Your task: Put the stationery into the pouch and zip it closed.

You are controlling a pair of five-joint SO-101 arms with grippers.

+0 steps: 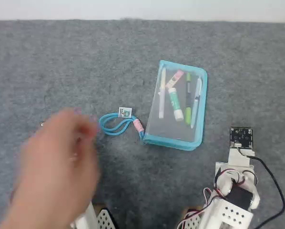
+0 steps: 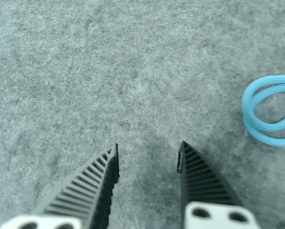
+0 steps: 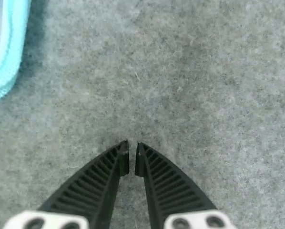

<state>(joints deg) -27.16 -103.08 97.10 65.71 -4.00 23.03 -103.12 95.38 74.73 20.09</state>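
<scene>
One clear plastic pouch with a turquoise zip border (image 1: 171, 140) lies flat on the grey felt table (image 1: 61, 62), holding five pieces of stationery: a white pen (image 1: 161, 93), a pink stick (image 1: 175, 78), a white and green glue stick (image 1: 176, 105), a green pen (image 1: 188, 98) and a white and blue pen (image 1: 196, 102). One looped blue cord (image 2: 271, 82) trails from the pouch's corner. The left gripper (image 2: 149, 145) hangs spread and empty above bare felt beside that cord, while the right gripper (image 3: 131, 145), near the pouch's border, has its tips nearly pinched together, gripping nothing.
</scene>
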